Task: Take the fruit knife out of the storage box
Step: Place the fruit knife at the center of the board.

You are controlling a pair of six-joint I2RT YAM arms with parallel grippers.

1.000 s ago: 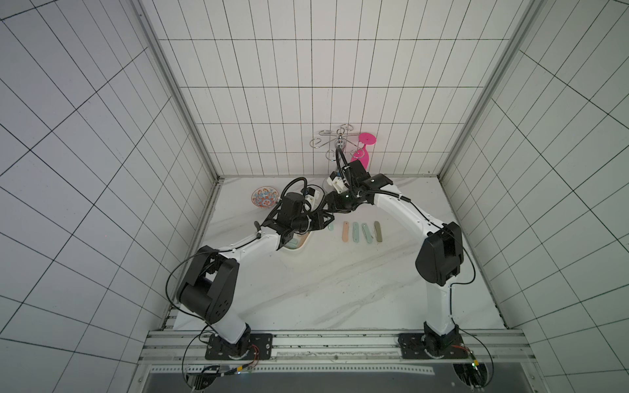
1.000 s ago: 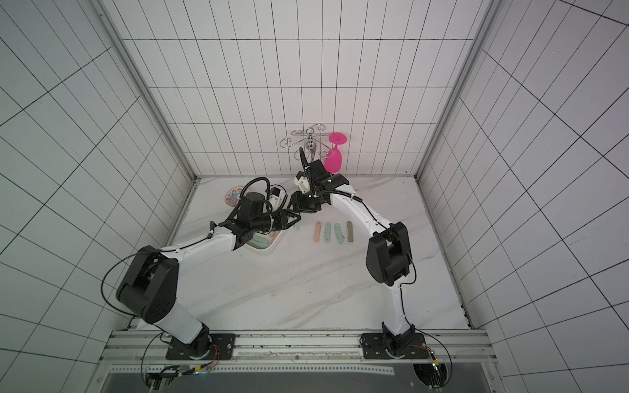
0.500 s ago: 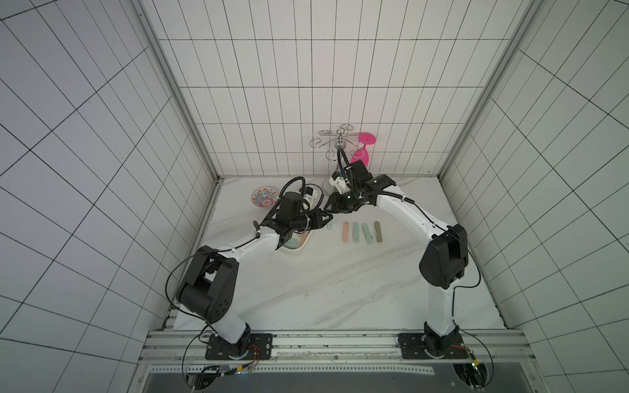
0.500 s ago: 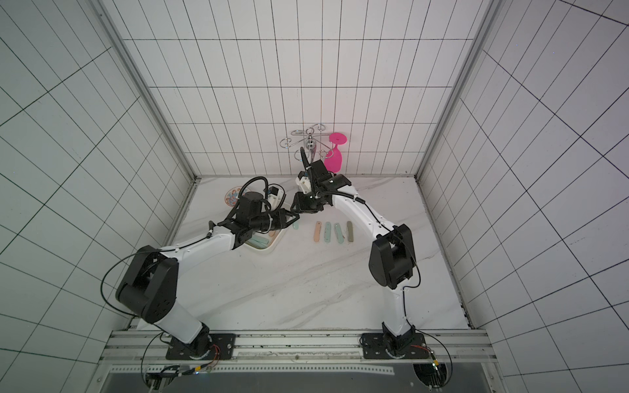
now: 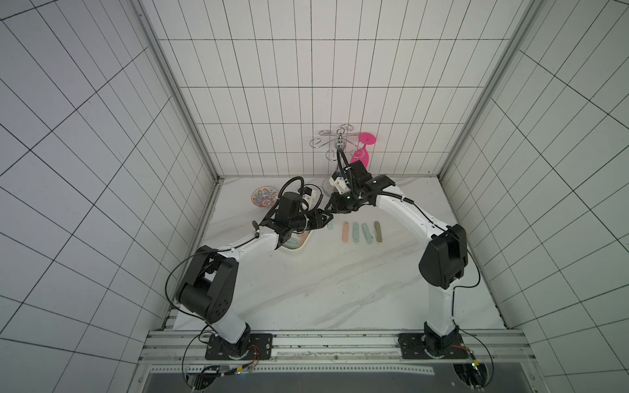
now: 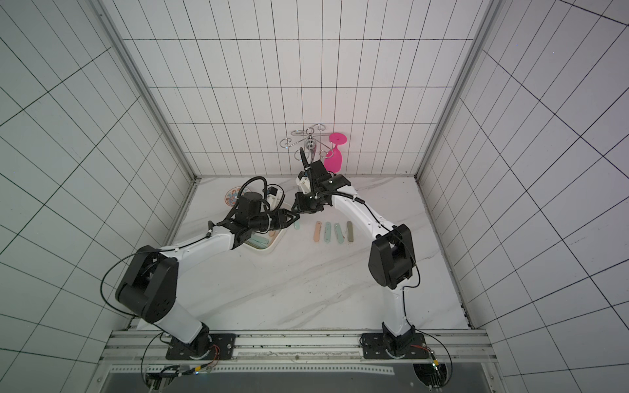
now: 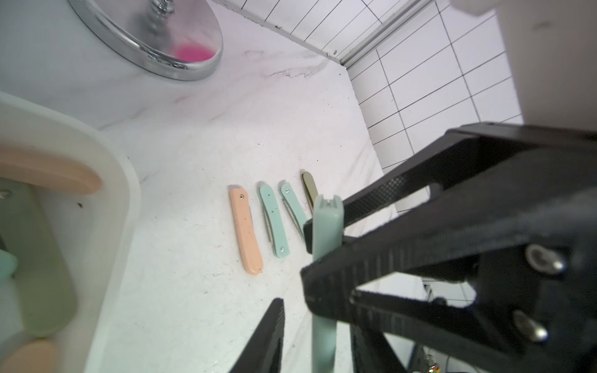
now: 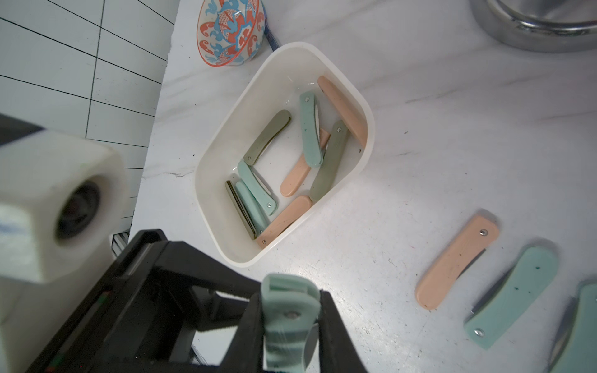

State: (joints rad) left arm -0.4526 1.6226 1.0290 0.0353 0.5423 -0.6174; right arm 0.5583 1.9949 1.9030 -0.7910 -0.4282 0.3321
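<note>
A mint-green fruit knife [image 8: 290,310] hangs upright above the table just right of the storage box [image 8: 371,135]. My right gripper [image 8: 290,295] is shut on its upper end. In the left wrist view my left gripper [image 7: 318,323] is open around the knife's [image 7: 323,284] lower part, with a gap on each side. In both top views the two grippers [image 5: 321,219] [image 5: 333,213] meet tip to tip beside the white box [image 5: 301,247]. Several more knives [image 8: 311,129] in mint, peach and olive lie in the box.
Several knives [image 5: 345,231] lie in a row on the marble right of the box. A patterned bowl [image 5: 263,197] sits behind the box by the left wall. A chrome rack [image 5: 337,143] with a pink glass [image 5: 362,154] stands at the back; its round base [image 7: 155,42] is close.
My right gripper has closed onto the mint knife. My left gripper, shut on it before, has opened. Both arms have stayed almost in place.
</note>
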